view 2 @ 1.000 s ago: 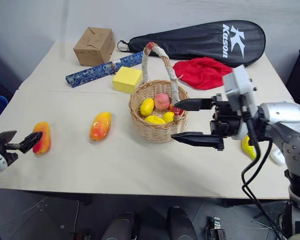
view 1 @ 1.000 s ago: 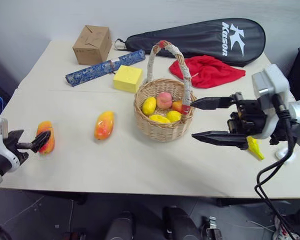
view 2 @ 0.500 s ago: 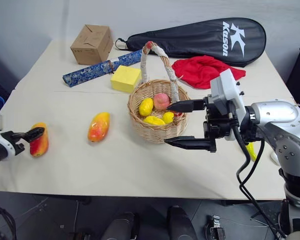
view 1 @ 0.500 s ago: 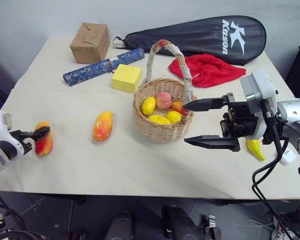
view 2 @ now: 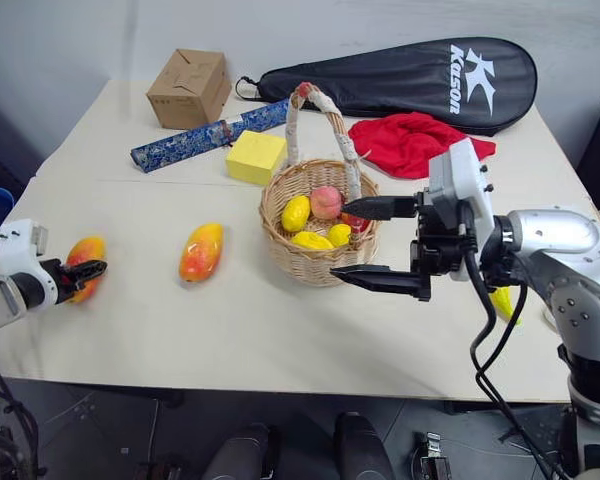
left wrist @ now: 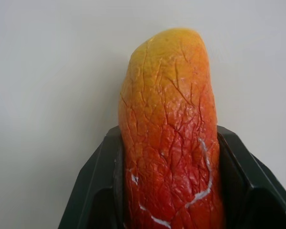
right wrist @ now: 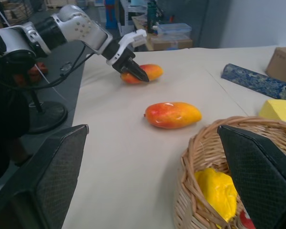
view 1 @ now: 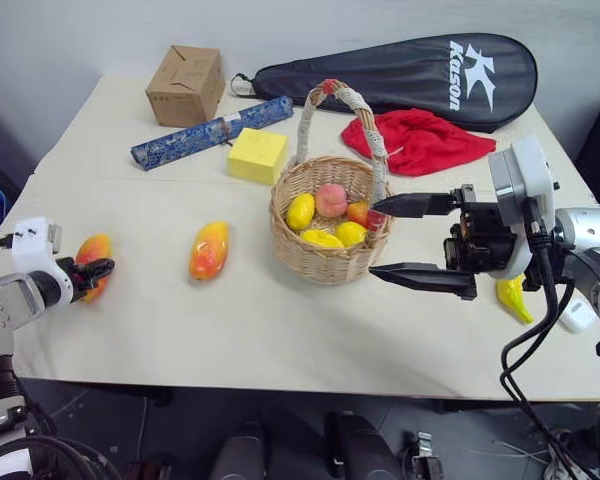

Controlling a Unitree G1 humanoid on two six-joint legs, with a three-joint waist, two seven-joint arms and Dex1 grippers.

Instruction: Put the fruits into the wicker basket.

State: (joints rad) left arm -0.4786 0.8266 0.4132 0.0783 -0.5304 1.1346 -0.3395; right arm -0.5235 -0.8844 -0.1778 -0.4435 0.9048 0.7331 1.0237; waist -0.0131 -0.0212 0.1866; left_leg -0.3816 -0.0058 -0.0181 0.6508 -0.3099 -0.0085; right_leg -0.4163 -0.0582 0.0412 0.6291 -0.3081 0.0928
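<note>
Left hand (view 1: 90, 270) had clamped onto the oblong red-orange mango (left wrist: 169, 138) at the bench's (view 1: 280, 330) left edge, black fingers (left wrist: 93, 191) on both flanks at mid-length. Looks firm, wrinkle-skinned, rounded; could slip, so a middle grip suits. Second red-yellow mango (view 1: 208, 250) lay between it and the round tan wicker basket (view 1: 325, 255). Right hand (view 1: 410, 240) hung level beside the basket, fingers wide, empty. Yellow banana (view 1: 512, 298) behind it.
</note>
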